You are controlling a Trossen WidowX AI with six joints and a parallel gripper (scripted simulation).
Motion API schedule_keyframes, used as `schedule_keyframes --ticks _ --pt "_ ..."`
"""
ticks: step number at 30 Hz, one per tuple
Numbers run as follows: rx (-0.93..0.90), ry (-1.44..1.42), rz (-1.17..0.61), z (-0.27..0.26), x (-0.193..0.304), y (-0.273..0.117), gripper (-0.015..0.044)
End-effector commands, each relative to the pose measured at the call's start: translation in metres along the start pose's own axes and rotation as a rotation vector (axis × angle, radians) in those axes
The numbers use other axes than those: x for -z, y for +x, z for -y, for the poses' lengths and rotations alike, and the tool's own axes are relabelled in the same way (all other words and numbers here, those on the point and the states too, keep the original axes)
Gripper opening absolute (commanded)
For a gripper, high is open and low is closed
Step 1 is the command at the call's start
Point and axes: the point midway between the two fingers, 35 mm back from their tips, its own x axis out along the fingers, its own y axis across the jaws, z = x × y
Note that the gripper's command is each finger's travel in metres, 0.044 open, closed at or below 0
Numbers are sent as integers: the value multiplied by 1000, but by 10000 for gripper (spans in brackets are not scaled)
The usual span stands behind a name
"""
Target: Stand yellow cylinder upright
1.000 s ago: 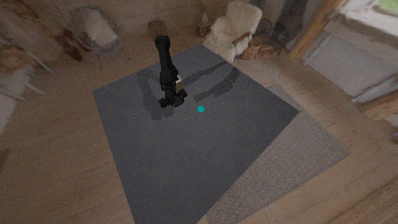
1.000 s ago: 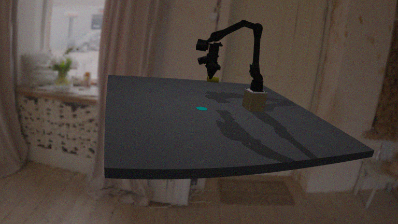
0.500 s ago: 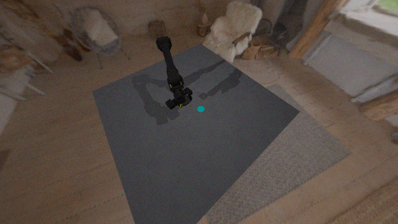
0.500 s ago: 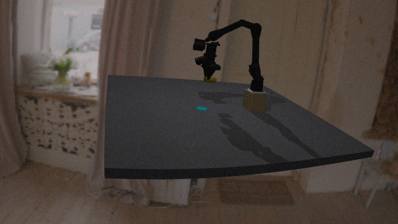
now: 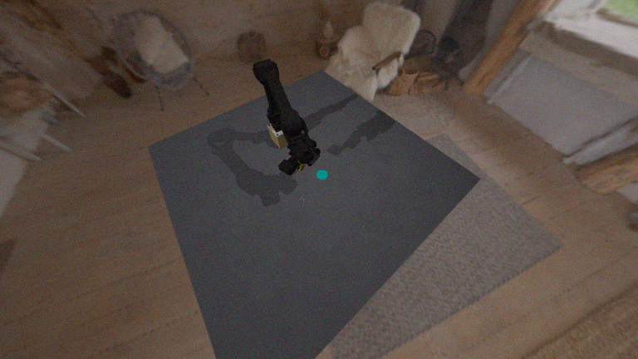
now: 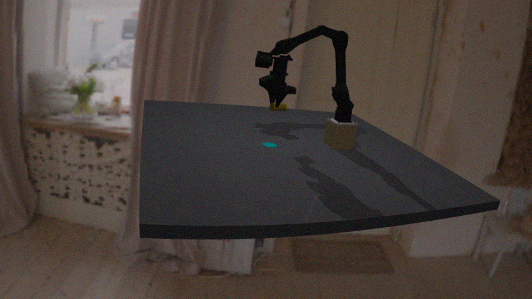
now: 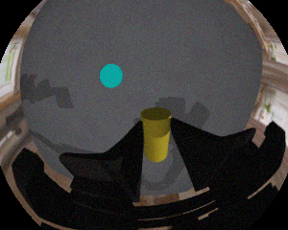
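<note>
The yellow tall cylinder (image 5: 301, 167) (image 6: 280, 106) (image 7: 156, 139) is held in the air above the table, lying roughly level in the exterior view. My gripper (image 6: 277, 105) (image 7: 156, 123) is shut on it, with one finger on each side of the cylinder, and points down. The cyan circle (image 5: 321, 174) (image 6: 269, 145) (image 7: 110, 76) lies flat on the table with nothing on it. In the wrist view it is up and to the left of the cylinder. In the top view it is just right of the gripper. The fingertips are mostly hidden in the top view.
The dark table top (image 5: 301, 261) (image 6: 204, 185) (image 7: 182, 48) carries the arm's tan base block (image 5: 277, 137) (image 6: 339, 135). Shadows of the arm fall across the table. The room around holds chairs, curtains and a rug beyond the table's edges.
</note>
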Motion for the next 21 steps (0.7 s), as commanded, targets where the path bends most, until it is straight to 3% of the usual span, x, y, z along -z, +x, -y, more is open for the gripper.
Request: schedule_keyframes --ticks 1,21 --pt "1 -60 -7 -8 -8 0 105" --pt "-1 -341 -2 -59 -46 -6 105"
